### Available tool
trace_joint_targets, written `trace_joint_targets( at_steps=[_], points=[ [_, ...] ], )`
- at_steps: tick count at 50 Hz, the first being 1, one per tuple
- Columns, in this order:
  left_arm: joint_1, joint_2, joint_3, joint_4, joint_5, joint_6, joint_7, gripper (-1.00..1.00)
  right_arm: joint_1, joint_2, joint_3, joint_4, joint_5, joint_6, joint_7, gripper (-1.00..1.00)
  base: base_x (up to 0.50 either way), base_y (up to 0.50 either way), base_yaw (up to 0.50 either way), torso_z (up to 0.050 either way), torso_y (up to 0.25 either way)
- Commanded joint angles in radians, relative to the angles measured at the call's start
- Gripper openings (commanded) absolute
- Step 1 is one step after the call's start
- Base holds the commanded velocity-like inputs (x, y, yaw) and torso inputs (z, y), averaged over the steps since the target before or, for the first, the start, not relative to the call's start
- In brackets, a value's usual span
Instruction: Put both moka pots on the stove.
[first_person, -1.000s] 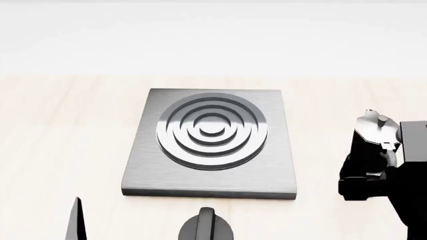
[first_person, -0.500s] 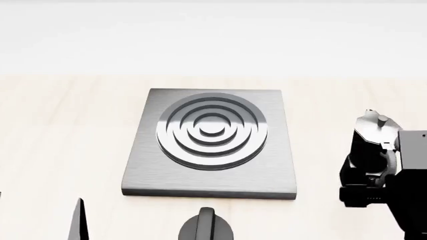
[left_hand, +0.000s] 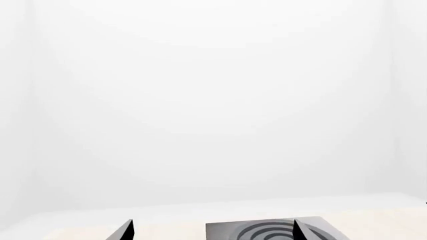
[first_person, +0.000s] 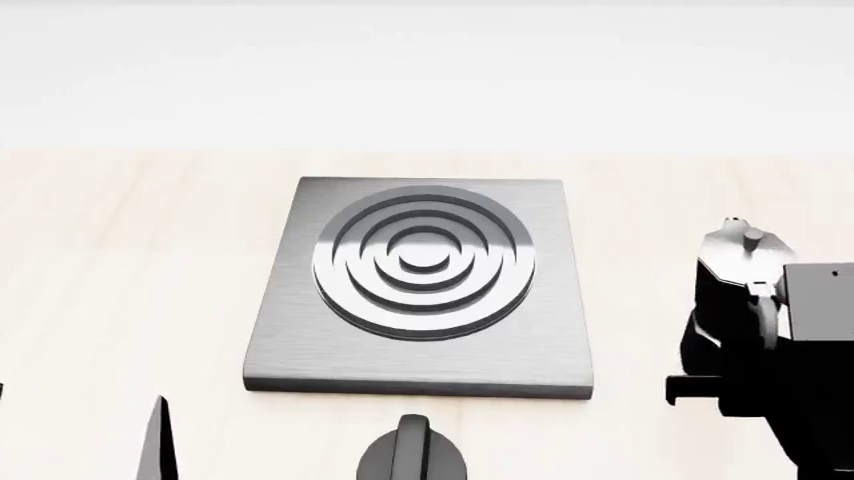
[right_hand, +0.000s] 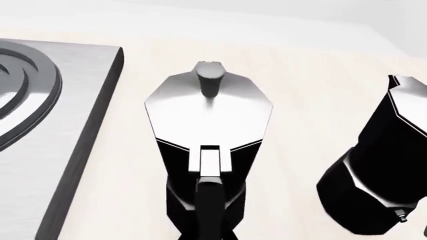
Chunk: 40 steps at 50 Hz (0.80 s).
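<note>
In the right wrist view one moka pot (right_hand: 208, 125) stands upright beside the stove (right_hand: 73, 100), its handle (right_hand: 211, 200) pointing toward the camera. My right gripper (right_hand: 212, 233) is shut on that handle. A second moka pot (right_hand: 377, 170) stands apart on the far side of the first from the stove. The head view shows the stove (first_person: 420, 350) mid-table and the held moka pot (first_person: 731, 285) just right of it, with the second pot out of view. My left gripper (left_hand: 213, 235) is open and holds nothing, low in front of the stove (left_hand: 230, 232).
A round black knob (first_person: 412, 456) with a ridge sits just in front of the stove's near edge. One left finger (first_person: 156, 445) shows at the lower left of the head view. The pale wooden table (first_person: 134, 260) ends at a white wall behind.
My right gripper has slid left and closer around the moka pot, and the pot has shifted slightly left toward the stove. The left finger barely moved.
</note>
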Motion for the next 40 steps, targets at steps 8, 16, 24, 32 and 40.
trace_joint_targets(
  at_steps=[8,16,24,32,40],
  points=[
    [0.0,-0.006,0.007,0.005,0.0,-0.002,-0.008,1.0,-0.018,0.027,0.025,-0.234,0.009,0.07,0.045,-1.0,0.0,0.0,0.0,0.0,0.0],
    [0.0,-0.01,0.005,0.009,-0.005,-0.004,-0.012,1.0,-0.007,0.04,0.037,-0.373,0.034,0.134,0.072,-1.0,0.0,0.0,0.0,0.0,0.001],
    [-0.003,-0.012,0.007,0.007,-0.007,-0.006,-0.013,1.0,0.02,0.032,0.031,-0.425,0.044,0.159,0.078,-1.0,0.0,0.0,0.0,0.0,0.001],
    [-0.005,-0.016,0.003,0.009,-0.013,-0.008,-0.016,1.0,0.082,-0.006,0.002,-0.432,0.047,0.176,0.076,-1.0,0.0,0.0,0.0,0.0,0.0],
    [-0.008,-0.017,0.002,0.005,-0.015,-0.007,-0.019,1.0,0.14,-0.05,-0.03,-0.416,0.044,0.177,0.069,-1.0,0.0,0.0,0.0,0.0,0.001]
  ],
)
